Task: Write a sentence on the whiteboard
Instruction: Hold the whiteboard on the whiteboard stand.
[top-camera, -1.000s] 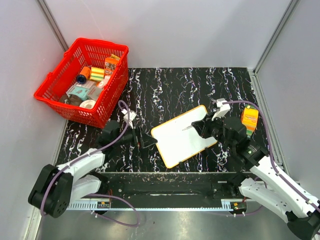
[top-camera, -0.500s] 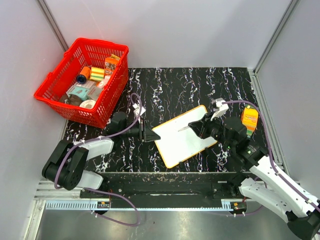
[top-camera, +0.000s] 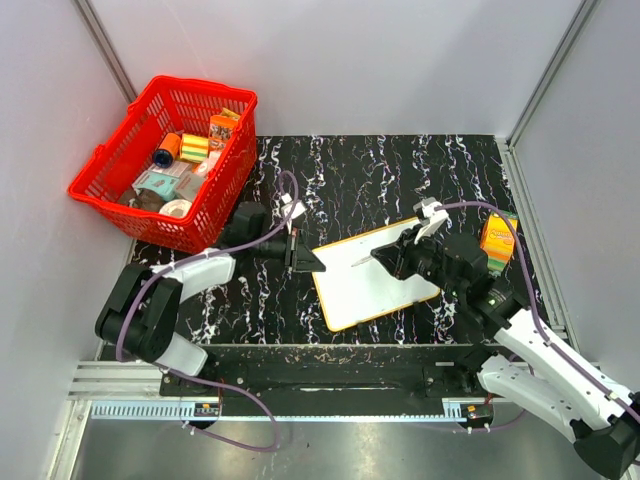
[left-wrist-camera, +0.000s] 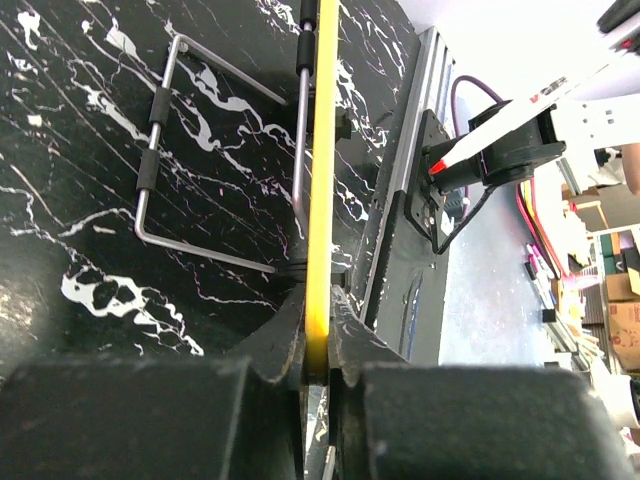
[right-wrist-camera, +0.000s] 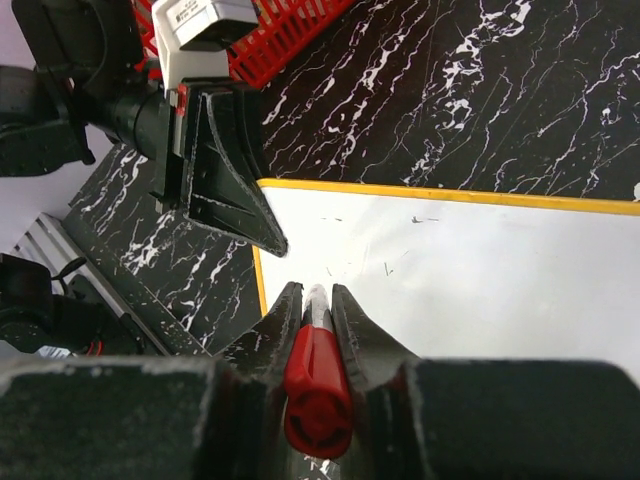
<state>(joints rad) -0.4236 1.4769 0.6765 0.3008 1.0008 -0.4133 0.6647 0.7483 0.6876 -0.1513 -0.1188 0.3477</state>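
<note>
The whiteboard (top-camera: 380, 275), white with a yellow rim, lies skewed at the table's middle. My left gripper (top-camera: 306, 260) is shut on its left corner. In the left wrist view the rim (left-wrist-camera: 322, 150) runs edge-on between the closed fingers of the left gripper (left-wrist-camera: 318, 340). My right gripper (top-camera: 392, 256) hovers over the board (right-wrist-camera: 470, 270), shut on a marker (right-wrist-camera: 317, 385) with a red cap. The marker's tip points toward the board's left end, close to the left gripper (right-wrist-camera: 230, 190). The sentence is out of view: the white face shows only a few tiny specks.
A red basket (top-camera: 110, 190) with several small items stands at the back left. An orange packet (top-camera: 498, 240) lies at the right, behind the right arm. A wire stand (left-wrist-camera: 150, 170) shows beside the board's rim. Grey walls close in the table.
My left gripper has swung right to the board's left corner and shut on its rim. The board has turned slightly. The right gripper with the marker has drifted a little left.
</note>
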